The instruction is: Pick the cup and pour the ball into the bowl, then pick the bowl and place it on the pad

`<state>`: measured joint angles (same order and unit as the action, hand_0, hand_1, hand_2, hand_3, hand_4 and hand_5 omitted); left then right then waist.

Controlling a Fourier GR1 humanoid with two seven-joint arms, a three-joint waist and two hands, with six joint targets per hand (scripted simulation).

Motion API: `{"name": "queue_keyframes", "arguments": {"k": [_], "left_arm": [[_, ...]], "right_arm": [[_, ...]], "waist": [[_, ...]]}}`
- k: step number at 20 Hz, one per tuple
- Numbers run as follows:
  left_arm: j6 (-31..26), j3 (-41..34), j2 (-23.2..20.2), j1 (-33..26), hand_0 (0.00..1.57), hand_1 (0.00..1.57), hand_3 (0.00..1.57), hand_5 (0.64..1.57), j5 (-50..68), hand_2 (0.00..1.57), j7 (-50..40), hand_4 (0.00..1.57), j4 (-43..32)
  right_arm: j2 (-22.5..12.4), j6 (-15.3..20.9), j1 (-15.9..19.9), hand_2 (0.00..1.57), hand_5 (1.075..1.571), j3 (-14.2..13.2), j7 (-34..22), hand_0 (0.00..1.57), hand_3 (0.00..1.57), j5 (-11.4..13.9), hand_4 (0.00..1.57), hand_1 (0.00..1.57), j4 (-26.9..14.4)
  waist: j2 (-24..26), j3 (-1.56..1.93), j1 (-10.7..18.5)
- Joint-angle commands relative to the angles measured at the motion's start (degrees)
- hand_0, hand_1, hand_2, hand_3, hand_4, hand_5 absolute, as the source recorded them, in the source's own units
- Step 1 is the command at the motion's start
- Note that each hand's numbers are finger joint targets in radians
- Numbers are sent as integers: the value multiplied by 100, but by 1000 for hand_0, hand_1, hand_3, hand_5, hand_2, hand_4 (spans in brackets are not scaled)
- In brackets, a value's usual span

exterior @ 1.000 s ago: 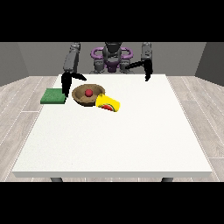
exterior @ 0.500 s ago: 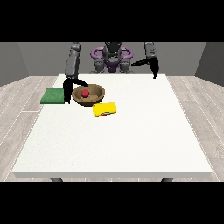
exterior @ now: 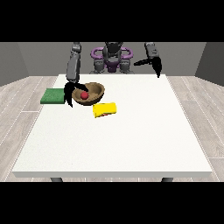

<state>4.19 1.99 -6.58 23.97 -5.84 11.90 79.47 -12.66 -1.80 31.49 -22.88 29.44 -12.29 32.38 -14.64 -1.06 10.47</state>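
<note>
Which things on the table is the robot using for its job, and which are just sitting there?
Part of the job:
brown bowl
red ball, inside the bowl
yellow cup, lying on its side
green pad
hand at the view's left

Just there:
white table
hand at the view's right

Grey torso with purple rings, grey arms, black hand (exterior: 69,92) each side.

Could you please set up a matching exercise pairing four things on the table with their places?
Things:
1. ball
2. cup
3. pad
4. bowl

Places:
A. at the table's edge, at the view's left
B. lying on its side in front of the bowl
C. inside the bowl
D. between the pad and the cup

Pairs: 1-C, 2-B, 3-A, 4-D
</note>
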Motion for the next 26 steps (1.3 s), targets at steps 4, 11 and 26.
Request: {"name": "queue_keyframes", "arguments": {"k": [4,11,26], "left_arm": [[-251,169,-11,198,0,0,0,1549,48,0,-52,568,204],[-201,-51,28,81,0,0,0,1436,137,0,-48,934,-414],[-565,-930,-494,-636,0,0,0,1418,656,0,-16,1003,-1299]], "right_arm": [[-317,1774,-520,1571,1536,571,-458,1571,1570,1142,920,1571,-447],[-602,2493,-215,1571,1567,984,-1939,1571,1179,1629,892,1571,-158],[-1020,1241,425,1571,1570,1512,-4636,1571,771,1752,794,1571,904]], "waist": [[-338,77,567],[478,79,321],[1815,105,-927]]}}
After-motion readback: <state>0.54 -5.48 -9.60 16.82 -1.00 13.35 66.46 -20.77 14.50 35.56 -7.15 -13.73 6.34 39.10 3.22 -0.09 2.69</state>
